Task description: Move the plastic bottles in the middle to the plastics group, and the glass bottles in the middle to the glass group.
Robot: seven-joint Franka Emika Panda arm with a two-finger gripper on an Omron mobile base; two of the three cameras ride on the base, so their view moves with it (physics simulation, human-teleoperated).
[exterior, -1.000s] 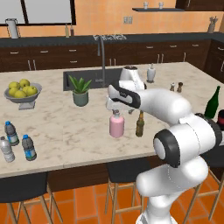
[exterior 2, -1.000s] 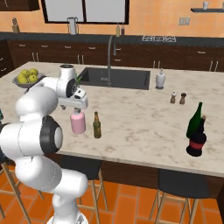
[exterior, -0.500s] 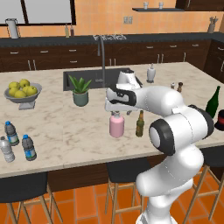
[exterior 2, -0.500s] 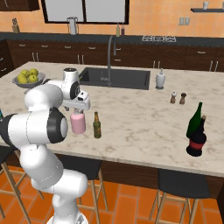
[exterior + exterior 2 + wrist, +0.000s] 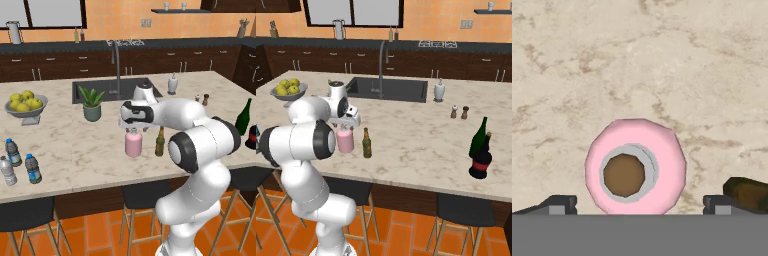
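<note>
Lowered and extended since the earlier frame, the arm had brought its pincer (image 5: 640, 202) directly over the pink bottle (image 5: 133, 143), where before it hung higher and a little short of it. Item, far left of the bench (image 5: 75, 150): three small water bottles (image 5: 20, 162), the plastics group, near the front edge, with a fruit bowl (image 5: 26, 106) behind them. Item, left of centre: a potted plant (image 5: 92, 105) beside the sink (image 5: 100, 90). Item, centre: pink bottle, upright, brownish stopper (image 5: 624, 175) seen from above between the spread fingertips (image 5: 559, 204); the pincer was released and gripped nothing. Item, just right of it: amber bottle (image 5: 160, 142), upright, close beside the pink one but apart. Item, far right: green wine bottle (image 5: 478, 138) with a dark vessel (image 5: 481, 160) just in front of it, the glass group. Handling note, as a judgement: the step appeared to be the descent onto the pink bottle; the pincer would do well to centre on the stopper, come straight down past the shoulder, and close on the body without brushing the amber neighbour.
</note>
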